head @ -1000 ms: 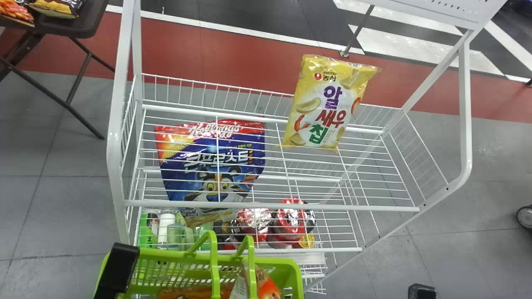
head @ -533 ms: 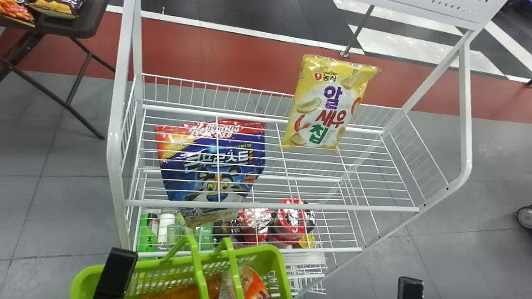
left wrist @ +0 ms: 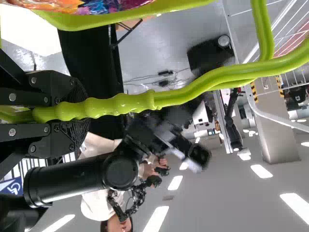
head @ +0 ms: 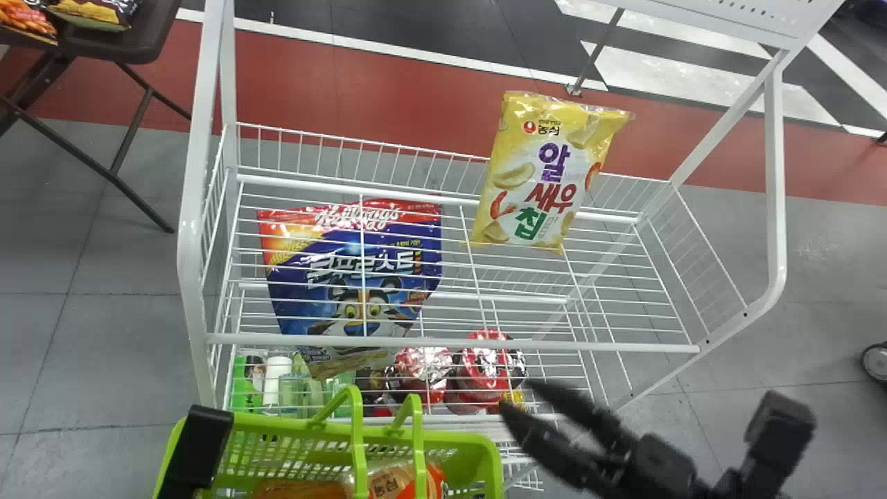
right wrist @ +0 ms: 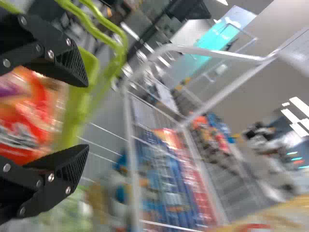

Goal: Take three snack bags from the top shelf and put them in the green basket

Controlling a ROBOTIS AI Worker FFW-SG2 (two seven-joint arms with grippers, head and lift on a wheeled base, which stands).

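Note:
Across the back of the white rack's top shelf (head: 450,341) rests a yellow snack bag (head: 547,173). At the bottom edge, the green basket (head: 457,443) holds orange-red snack bags (head: 396,482). My left gripper (head: 194,450) is at the basket's left end; in the left wrist view my left gripper (left wrist: 72,110) is closed around a green basket handle (left wrist: 178,96). My right gripper (head: 518,400) hangs right of the basket, before the rack's front. In the right wrist view my right gripper (right wrist: 88,115) stands open and empty, a red-orange bag (right wrist: 24,125) beyond it in the basket.
A blue cereal bag (head: 353,277) lies beneath the top shelf's wires, with red cups (head: 485,367) and bottles (head: 277,374) lower down. White posts (head: 776,180) frame the rack's sides. A dark table (head: 149,34) bearing snacks stands at the far left.
My right arm has come in from the bottom right toward the rack's front. The basket swung left and down, then back up and right. The yellow bag has stayed put.

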